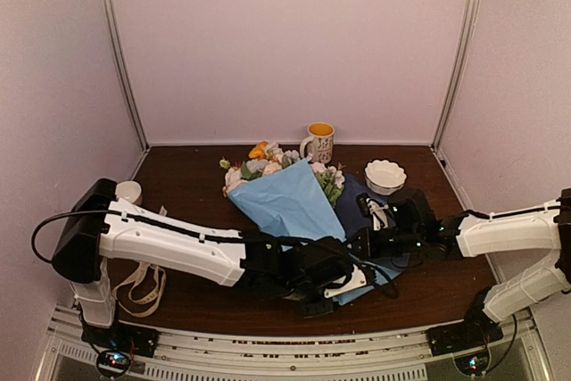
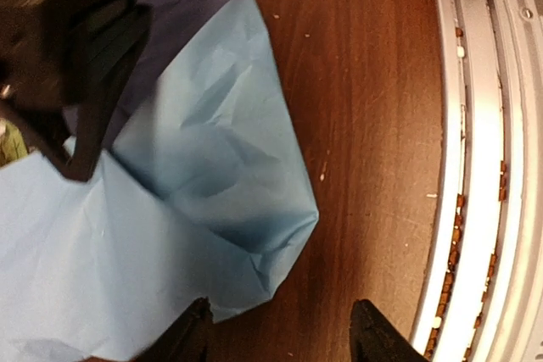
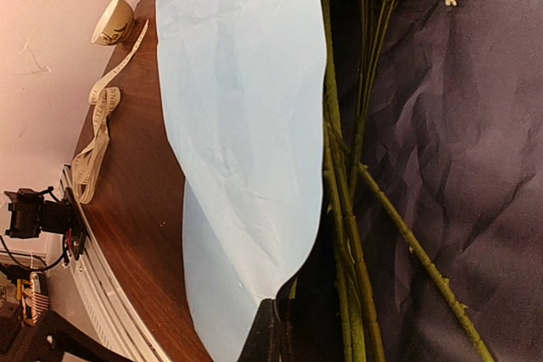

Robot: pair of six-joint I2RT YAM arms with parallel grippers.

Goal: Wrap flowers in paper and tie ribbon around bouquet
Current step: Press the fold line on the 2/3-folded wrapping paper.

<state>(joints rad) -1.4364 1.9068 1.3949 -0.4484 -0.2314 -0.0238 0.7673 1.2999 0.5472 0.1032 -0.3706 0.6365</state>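
Note:
The flowers (image 1: pixel 268 162) lie at the back middle, blooms away from me. Their green stems (image 3: pixel 348 209) run along the navy side of the paper (image 3: pixel 458 125). A light blue flap of the paper (image 1: pixel 290 202) is folded over the stems. My right gripper (image 3: pixel 276 332) is shut on that flap's edge, close beside the stems. My left gripper (image 2: pixel 284 336) is open just above the table, and a crumpled corner of the paper (image 2: pixel 212 167) reaches its left finger (image 2: pixel 191 332). Only bare wood lies between its fingers. The ribbon (image 1: pixel 143 283) lies in loose loops at the near left.
A mug (image 1: pixel 319 142) stands behind the flowers and a white bowl (image 1: pixel 384 176) to their right. A small cup (image 1: pixel 129 191) sits at the far left. The metal rail (image 2: pixel 475 167) of the table's near edge runs close to my left gripper.

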